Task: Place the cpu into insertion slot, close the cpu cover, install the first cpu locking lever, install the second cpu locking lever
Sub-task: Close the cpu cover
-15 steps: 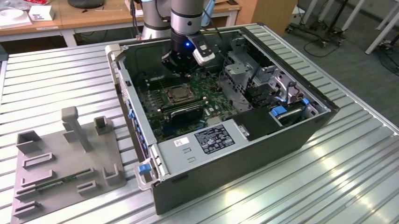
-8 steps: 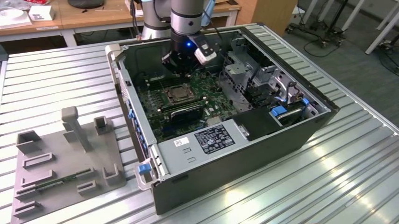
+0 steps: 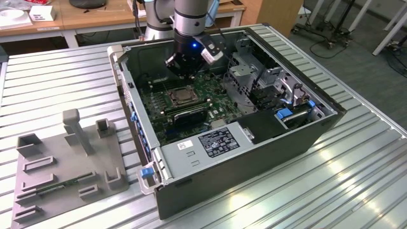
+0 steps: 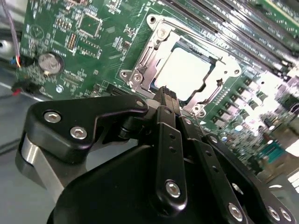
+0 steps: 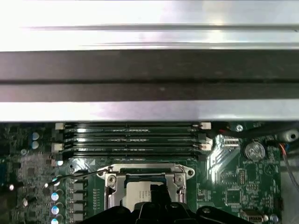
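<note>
Gripper (image 4: 164,93) closed on nothing, tip beside cpu cover (image 4: 145,58) corner, mid-frame in second wrist view.
Cpu (image 4: 184,74) seated in insertion slot (image 4: 158,80), held flat under that cover; closed tip probably for pushing.

silver-grey arm (image 3: 190,14), blue light (image 3: 192,46) glowing on the black wrist (image 3: 186,61); up close the gripper (image 4: 166,95) is matte black, jointed links (image 4: 168,144), silver hex screws (image 4: 78,133), a steel cylinder (image 4: 28,156) alongside.

My exterior view: high, looking down into open black computer case (image 3: 254,164) on ribbed metal counter (image 3: 57,81). Both wrist views close over green motherboard (image 4: 70,44), sharing silvery-rimmed square insertion slot (image 4: 145,59).
</note>
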You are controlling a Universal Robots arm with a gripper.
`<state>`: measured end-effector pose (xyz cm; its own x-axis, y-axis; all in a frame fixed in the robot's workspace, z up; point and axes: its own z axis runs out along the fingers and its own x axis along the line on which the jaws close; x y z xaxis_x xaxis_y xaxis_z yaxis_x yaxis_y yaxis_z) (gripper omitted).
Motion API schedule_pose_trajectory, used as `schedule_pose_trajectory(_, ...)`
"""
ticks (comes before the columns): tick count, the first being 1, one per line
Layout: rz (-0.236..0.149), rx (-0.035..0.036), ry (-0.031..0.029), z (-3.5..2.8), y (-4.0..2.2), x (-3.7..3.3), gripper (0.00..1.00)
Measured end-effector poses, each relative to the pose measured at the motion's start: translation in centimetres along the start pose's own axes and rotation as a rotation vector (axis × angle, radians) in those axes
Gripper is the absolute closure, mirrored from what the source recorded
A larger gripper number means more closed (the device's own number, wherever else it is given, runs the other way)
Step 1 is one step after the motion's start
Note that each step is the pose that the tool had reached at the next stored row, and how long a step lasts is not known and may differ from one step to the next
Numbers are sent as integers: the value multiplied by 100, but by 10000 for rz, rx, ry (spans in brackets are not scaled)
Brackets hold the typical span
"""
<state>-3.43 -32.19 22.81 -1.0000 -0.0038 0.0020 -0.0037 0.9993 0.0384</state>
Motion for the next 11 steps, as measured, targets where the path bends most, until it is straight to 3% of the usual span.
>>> schedule_pose_trajectory(4, -715, 1, 27, 2, 0, 0, 89)
schedule_pose_trajectory(11, -794, 2, 31, 2, 0, 0, 89)
